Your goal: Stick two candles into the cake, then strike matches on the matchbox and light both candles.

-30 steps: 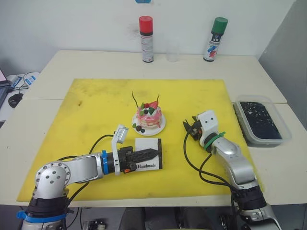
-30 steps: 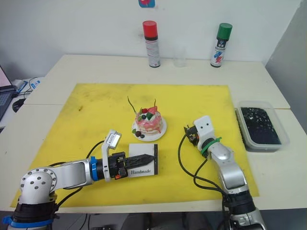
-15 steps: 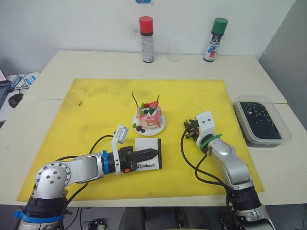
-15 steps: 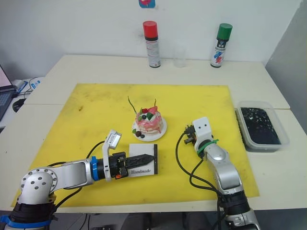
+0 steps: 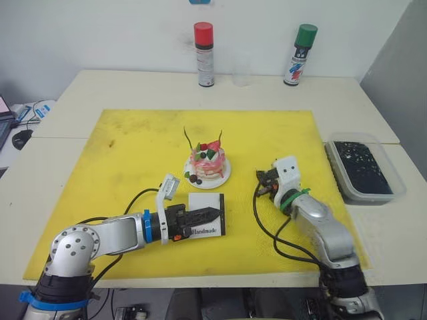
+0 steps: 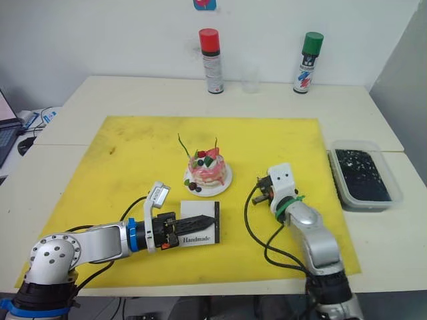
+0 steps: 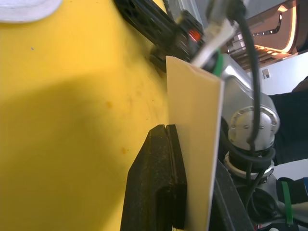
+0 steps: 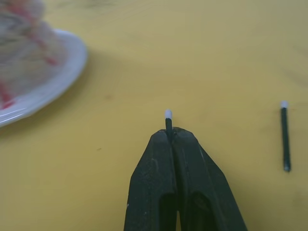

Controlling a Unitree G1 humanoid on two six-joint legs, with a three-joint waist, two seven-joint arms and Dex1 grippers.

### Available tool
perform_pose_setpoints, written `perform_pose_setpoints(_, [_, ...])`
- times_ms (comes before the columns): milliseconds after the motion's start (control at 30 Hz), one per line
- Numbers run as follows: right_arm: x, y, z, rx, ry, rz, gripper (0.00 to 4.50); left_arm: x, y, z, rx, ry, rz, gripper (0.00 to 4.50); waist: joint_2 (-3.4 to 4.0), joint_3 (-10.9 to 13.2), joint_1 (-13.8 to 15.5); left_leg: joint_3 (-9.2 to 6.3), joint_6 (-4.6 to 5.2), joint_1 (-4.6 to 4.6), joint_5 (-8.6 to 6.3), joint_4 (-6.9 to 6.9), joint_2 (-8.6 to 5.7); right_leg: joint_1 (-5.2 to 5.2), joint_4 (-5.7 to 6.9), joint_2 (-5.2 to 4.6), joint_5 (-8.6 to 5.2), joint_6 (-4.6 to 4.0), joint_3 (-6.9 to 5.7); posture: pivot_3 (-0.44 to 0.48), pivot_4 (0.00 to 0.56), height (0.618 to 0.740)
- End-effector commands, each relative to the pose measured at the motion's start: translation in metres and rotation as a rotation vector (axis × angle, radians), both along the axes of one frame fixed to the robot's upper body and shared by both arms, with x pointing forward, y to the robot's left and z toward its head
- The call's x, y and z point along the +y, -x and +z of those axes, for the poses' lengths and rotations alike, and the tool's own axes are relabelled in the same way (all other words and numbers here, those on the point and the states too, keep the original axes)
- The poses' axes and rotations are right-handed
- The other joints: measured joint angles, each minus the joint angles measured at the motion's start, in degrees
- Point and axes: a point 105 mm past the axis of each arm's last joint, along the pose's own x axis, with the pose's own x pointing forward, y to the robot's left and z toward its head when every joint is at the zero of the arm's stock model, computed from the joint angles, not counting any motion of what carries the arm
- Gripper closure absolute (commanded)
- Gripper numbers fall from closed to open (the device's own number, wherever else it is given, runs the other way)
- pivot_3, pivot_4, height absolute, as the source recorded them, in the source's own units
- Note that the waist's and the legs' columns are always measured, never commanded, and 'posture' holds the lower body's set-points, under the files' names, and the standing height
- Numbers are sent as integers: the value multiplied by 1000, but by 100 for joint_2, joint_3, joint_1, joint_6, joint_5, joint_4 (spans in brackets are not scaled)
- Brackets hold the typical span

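Two tables (image 5: pixel 60 120) under yellow mat (image 5: pixel 133 153); left claw (image 5: pixel 212 214) pinching matchbox (image 5: pixel 208 223), right claw (image 8: pixel 170 137) match (image 8: pixel 168 117).

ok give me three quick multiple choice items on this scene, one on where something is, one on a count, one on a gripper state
1. Where is the matchbox?
A. on the yellow mat, near side of the cake
B. beside the green-capped can
C. inside the black tray

2. How many candles stand in the cake?
A. none
B. two
C. four

3. What is the right gripper doing?
A. open over the cake
B. shut on a match
C. holding a can

Answers: 1 A, the box lies just in front of the plate; 2 B, two thin sticks rise from the top; 3 B, the pale tip pokes out between its closed fingers.
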Motion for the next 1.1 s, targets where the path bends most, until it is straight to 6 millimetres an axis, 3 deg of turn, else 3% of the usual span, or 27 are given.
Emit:
perform_pose_setpoints(33, [14,34,23,-61,48,253,4476,4,1,8,-41,-1,-10,4500,0,0,2,0,0,0,0,-2,0,0,0,0,-1,0,0,0,150,740])
perform_pose_setpoints(133, [16,63,12,-32,120,421,4476,8,1,7,-43,-24,-12,4500,-1,-1,2,-7,0,1,0,-5,0,1,-1,0,-19,15,-7,0,150,740])
perform_pose_setpoints(233, [21,76,0,4,106,478,4476,10,1,6,-45,-39,-21,4500,-2,0,-2,-11,0,2,0,-6,3,1,0,1,-27,10,-7,0,150,740])
perform_pose_setpoints(467, [28,75,-16,12,59,453,4476,11,-1,5,-48,-54,-24,4500,-2,0,-4,-4,-1,6,1,-2,0,3,0,1,-24,19,-3,0,150,740])
perform_pose_setpoints(567, [28,74,-21,10,71,448,3780,11,-1,4,-46,-60,-23,4500,-3,0,-2,-2,-1,6,1,-2,-1,3,0,-1,-24,19,-2,0,150,740])
perform_pose_setpoints(667, [28,74,-23,-9,98,454,2747,12,-2,3,-46,-64,-17,4500,-2,0,3,-4,-1,5,1,-3,1,3,0,1,-25,18,-4,0,150,740])
perform_pose_setpoints(1100, [30,71,-31,-24,98,432,2747,14,-2,2,-44,-67,-8,4500,-3,-1,5,-5,-1,6,1,-2,1,4,2,2,-24,18,-5,0,150,740])
